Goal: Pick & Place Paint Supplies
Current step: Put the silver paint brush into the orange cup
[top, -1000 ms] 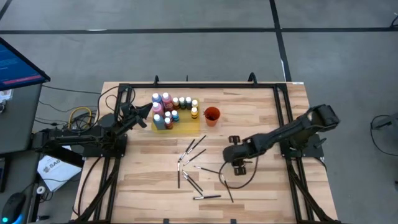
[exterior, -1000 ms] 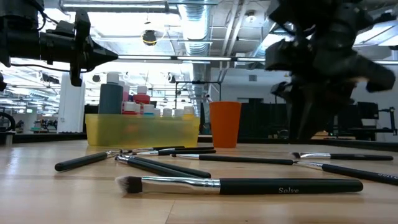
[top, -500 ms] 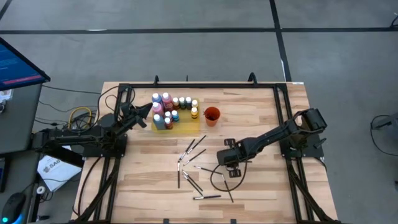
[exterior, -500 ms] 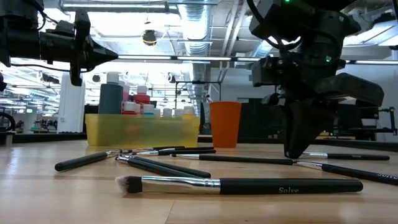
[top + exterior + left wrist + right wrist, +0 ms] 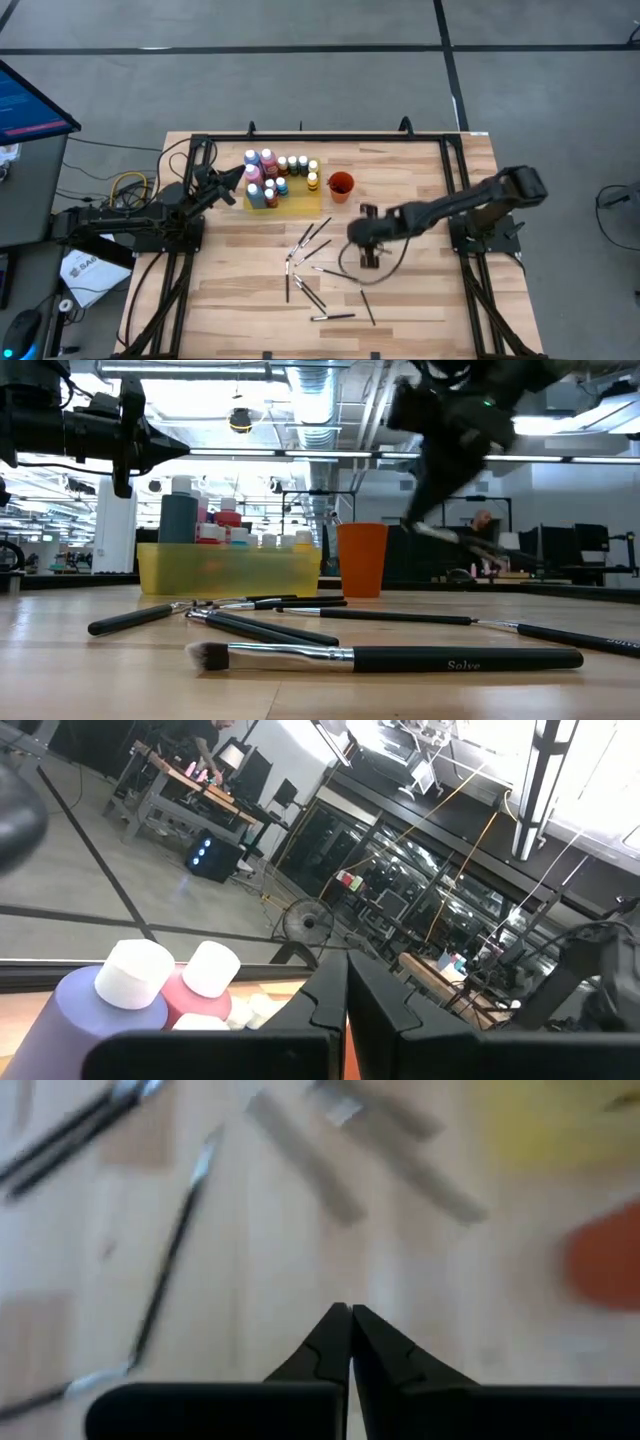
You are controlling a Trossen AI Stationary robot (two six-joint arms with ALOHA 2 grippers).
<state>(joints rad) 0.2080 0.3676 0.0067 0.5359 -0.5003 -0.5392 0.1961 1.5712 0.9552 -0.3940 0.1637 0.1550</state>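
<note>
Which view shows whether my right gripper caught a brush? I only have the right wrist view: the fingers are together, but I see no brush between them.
Observer: The low view. The right gripper is well above the table, and a thin brush slants out from its tip.
Operator: Where is it relative to the cup?
Observer: From above, it is apart from the orange-red cup, toward the table's front edge, beside the loose brushes.
Operator: And the left arm?
Observer: The left gripper is shut and empty, raised beside the paint bottles in the yellow tray.
</note>
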